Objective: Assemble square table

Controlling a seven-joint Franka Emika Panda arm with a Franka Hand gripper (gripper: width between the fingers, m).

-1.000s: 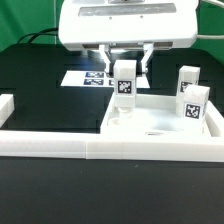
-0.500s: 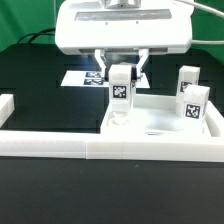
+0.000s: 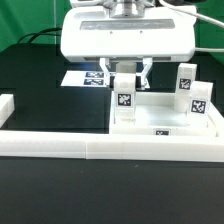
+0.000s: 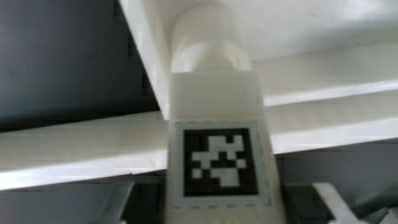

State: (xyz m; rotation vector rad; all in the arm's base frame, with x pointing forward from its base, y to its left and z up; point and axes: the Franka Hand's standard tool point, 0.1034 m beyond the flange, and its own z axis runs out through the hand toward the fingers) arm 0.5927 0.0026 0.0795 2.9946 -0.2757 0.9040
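My gripper is shut on a white tagged leg block and holds it upright over the near left corner of the white square slab. In the wrist view the leg block fills the middle, its tag facing the camera, with a finger on each side. Two more leg blocks stand at the slab's right: one at the back, one nearer. A small tag shows on the slab's near part. Whether the held leg touches the slab is hidden.
The long low white border wall runs along the front, with a short piece at the exterior view's left. The marker board lies behind the gripper on the black table. A white slab edge crosses the wrist view.
The gripper has come down, bringing the held leg lower over the slab's near left corner. The two other legs have shifted slightly with the slab.
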